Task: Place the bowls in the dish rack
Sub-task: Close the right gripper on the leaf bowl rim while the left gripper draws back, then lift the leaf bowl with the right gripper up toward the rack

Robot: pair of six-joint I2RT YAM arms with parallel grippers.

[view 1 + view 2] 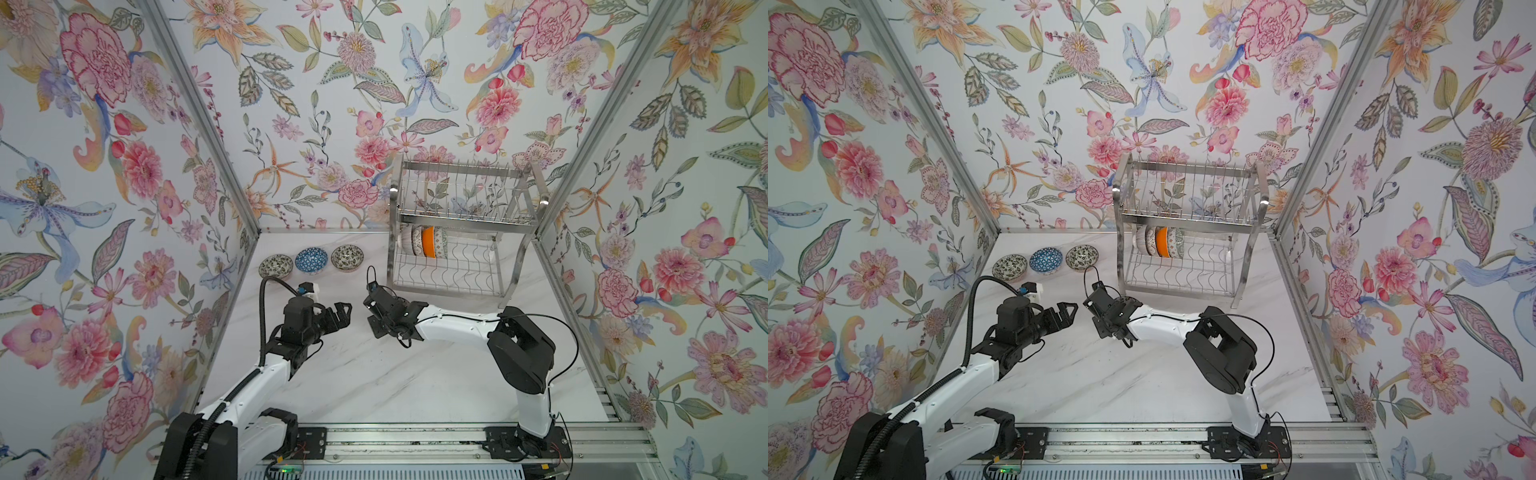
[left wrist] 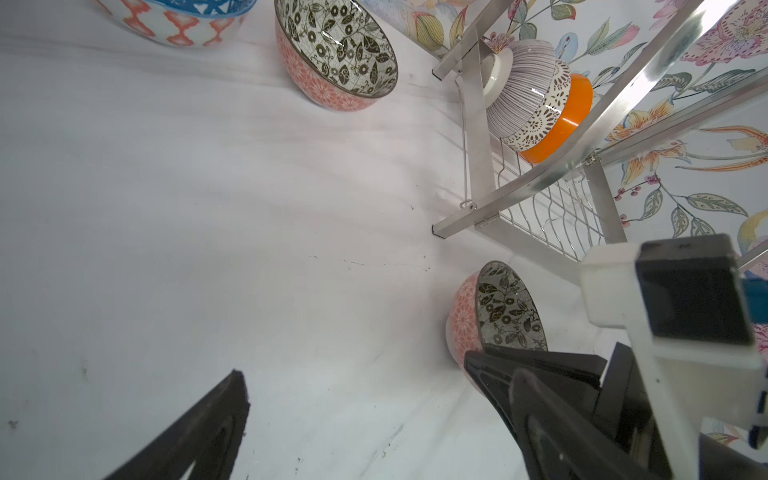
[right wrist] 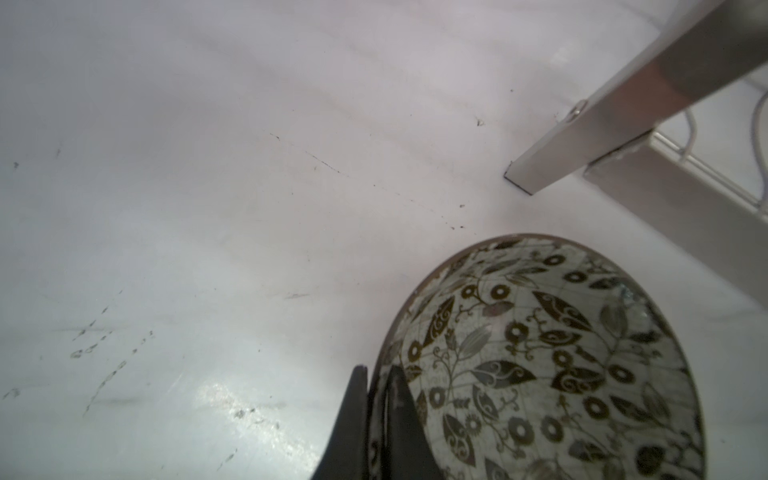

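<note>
My right gripper (image 3: 377,372) is shut on the rim of a bowl (image 3: 540,353) with a black-and-white leaf inside, one finger inside and one outside. The left wrist view shows this bowl (image 2: 498,307) with a pinkish outside, close to the dish rack's front leg (image 2: 461,220). Both top views hide it under the right gripper (image 1: 376,320). My left gripper (image 1: 345,312) (image 2: 353,365) hangs open and empty just left of it. Three more bowls stand in a row at the back left: leaf-patterned (image 1: 276,266), blue (image 1: 311,260), leaf-patterned (image 1: 347,257). The dish rack (image 1: 465,219) holds several bowls on edge in its lower tier, one orange (image 1: 428,242).
The steel rack (image 1: 1187,219) stands at the back right against the flowered wall, its upper tier bare. Flowered walls close in the white marble table (image 1: 374,382) on three sides. An aluminium rail (image 1: 395,440) carrying both arm bases runs along the front edge.
</note>
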